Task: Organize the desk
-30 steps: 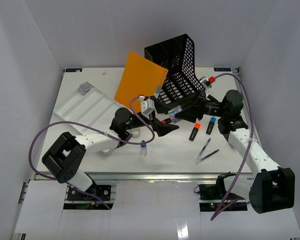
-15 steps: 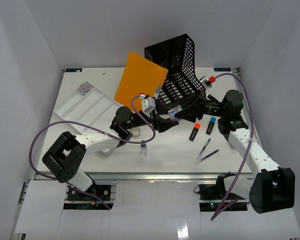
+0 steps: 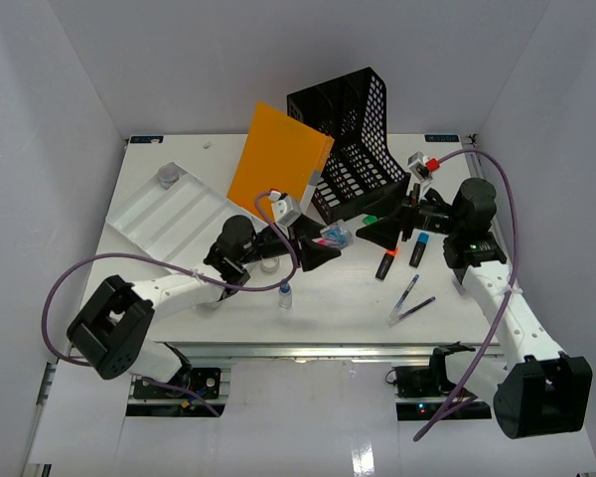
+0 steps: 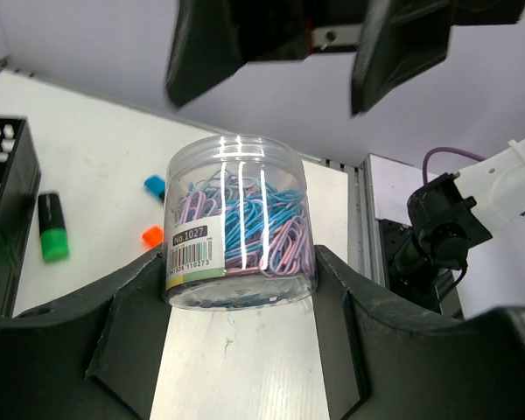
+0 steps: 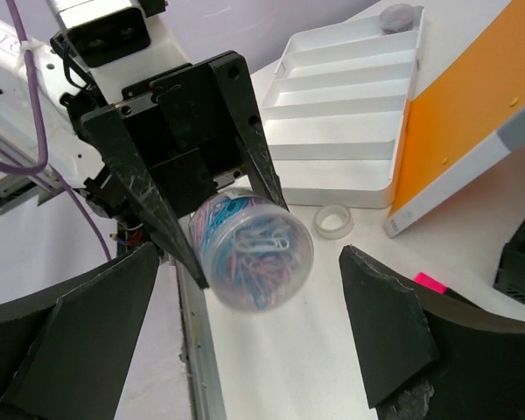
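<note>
White walls box in the desk (image 3: 328, 298), which runs wide under both arms, and right over its middle we've got the action: the left gripper (image 3: 330, 245) has its jaws clamped narrow on a clear jar (image 4: 239, 236) of pastel paper clips, lying on its side and lifted off the surface. Looks like it's carried that way to clear the clutter on the way to a home, likely the tray (image 3: 169, 214) at the left edge. Facing it, the right gripper (image 3: 372, 236) stands wide with nothing between its fingers, just apart from the jar, giving it room. Further out, a tape roll (image 5: 335, 221) sits just beside the tray, an orange folder (image 3: 278, 164) leans against the black rack (image 3: 353, 129) at the far edge, highlighters (image 3: 385, 261) and pens (image 3: 409, 298) lie loose toward the right edge, and a small bottle (image 3: 285, 295) stands near the front. Hard to call: whether the jar's lid is on, what the pink scrap (image 5: 429, 282) by the rack is, and the rack's foot, hidden behind the arms.
</note>
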Robot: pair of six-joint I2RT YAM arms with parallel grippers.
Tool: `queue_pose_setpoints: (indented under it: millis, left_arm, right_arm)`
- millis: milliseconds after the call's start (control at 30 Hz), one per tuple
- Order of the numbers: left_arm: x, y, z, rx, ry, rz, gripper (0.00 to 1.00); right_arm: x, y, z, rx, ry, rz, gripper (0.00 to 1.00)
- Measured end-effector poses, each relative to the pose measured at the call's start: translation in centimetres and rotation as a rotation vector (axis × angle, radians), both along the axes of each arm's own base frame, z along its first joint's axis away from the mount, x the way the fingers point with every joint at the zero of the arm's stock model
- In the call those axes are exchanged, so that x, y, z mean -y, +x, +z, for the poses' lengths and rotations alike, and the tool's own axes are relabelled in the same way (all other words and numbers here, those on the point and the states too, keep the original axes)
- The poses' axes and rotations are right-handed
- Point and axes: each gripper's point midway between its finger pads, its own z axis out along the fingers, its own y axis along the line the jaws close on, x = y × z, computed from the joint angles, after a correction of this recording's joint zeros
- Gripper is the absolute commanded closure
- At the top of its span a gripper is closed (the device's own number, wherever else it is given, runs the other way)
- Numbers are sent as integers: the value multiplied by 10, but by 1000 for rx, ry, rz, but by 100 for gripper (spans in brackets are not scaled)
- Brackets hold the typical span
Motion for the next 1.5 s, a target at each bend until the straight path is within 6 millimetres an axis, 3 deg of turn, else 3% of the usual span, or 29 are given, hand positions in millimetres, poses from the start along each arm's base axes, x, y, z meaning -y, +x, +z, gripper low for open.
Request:
queue_pose_setpoints:
  millis: [200,367,533,667,733,900,1067,1233,1333,1500]
  left_arm:
    - [-52,18,-9,-125,44,144,100]
    - [-125,67,-14,-284,84,407,100]
    - [-238,131,-23,-502,78,759,100]
    - [-336,165,-46,-666,45,1035,100]
    - [-368,175,-61,-737,51,1124,100]
    - [-399,212,-88,-785,130,1220,100]
    - [-423,245,-108,-721,254,1271,100]
    - [-448,264,-124,-624,397,1317,100]
    - [-459,269,-128,-535,488,1329,98]
    - [-472,280,-117,-369,564,1337,97]
  right_arm:
    - [20,5,8,102,-16,-50,10]
    - [26,-3,-2,140,-34,-47,10]
    - [32,-12,-21,162,-59,-61,10]
    - [44,-13,-43,152,-75,-102,10]
    - [50,-11,-54,137,-80,-125,10]
    - [60,-9,-62,122,-81,-147,10]
    - [64,-10,-61,137,-79,-147,10]
    - [64,-12,-60,144,-76,-135,10]
    - [64,-13,-60,144,-74,-126,10]
    - [64,-14,-60,143,-72,-118,10]
